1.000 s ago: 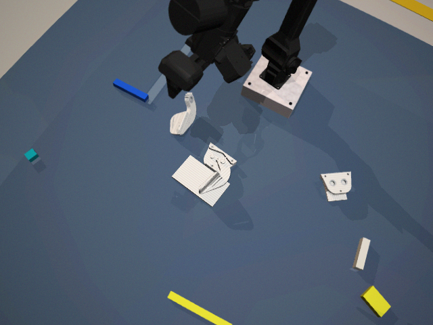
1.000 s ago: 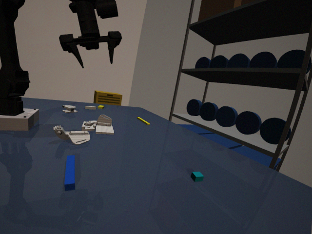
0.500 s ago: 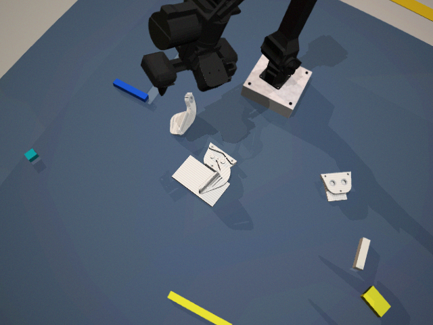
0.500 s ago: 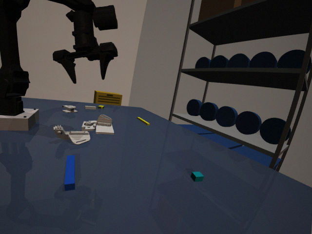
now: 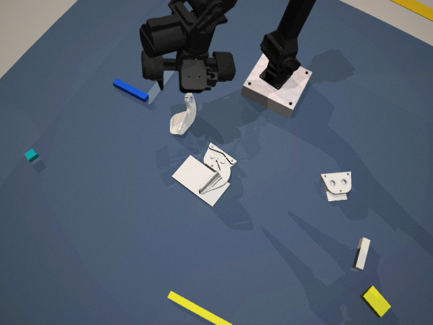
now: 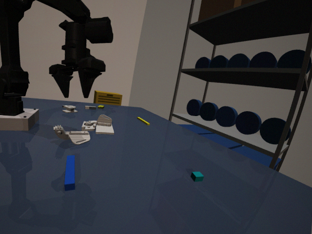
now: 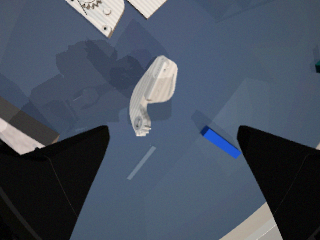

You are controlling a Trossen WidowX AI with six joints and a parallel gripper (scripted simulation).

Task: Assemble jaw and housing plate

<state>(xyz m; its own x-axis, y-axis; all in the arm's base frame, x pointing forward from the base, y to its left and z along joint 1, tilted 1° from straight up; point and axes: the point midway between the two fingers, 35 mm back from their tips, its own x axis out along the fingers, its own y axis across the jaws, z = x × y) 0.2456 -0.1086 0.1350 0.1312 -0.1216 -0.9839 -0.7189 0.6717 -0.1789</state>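
The gripper [image 5: 190, 82] [image 6: 76, 97] [image 7: 173, 130] is open and empty, high above the table. The loose jaw [image 5: 178, 124] [image 6: 79, 138] [image 7: 164, 82], pale and curved with a toothed end, lies on the table below, apart from the base. The pale base plate [image 5: 208, 159] [image 6: 86, 127] [image 7: 115, 22] bears two stubs and the fitted jaw [image 5: 225, 172] [image 6: 104, 120], whose blade stands up over a ribbed slab [image 5: 189, 171] [image 6: 104, 130] [image 7: 146, 7]. The housing plate [image 5: 337, 187] [image 6: 69, 107], with two round holes, lies apart on a small support. Tooth contact is not discernible.
The arm's base block [image 5: 265, 97] [image 6: 15, 122] stands near the base plate. A blue bar [image 5: 130, 90] [image 6: 70, 168] [image 7: 221, 142] lies near the loose jaw. A teal cube [image 5: 31, 154] [image 6: 197, 176], white block [image 5: 362, 253], yellow block [image 5: 377, 300] and yellow bar [image 5: 199, 308] [image 6: 143, 121] lie farther out.
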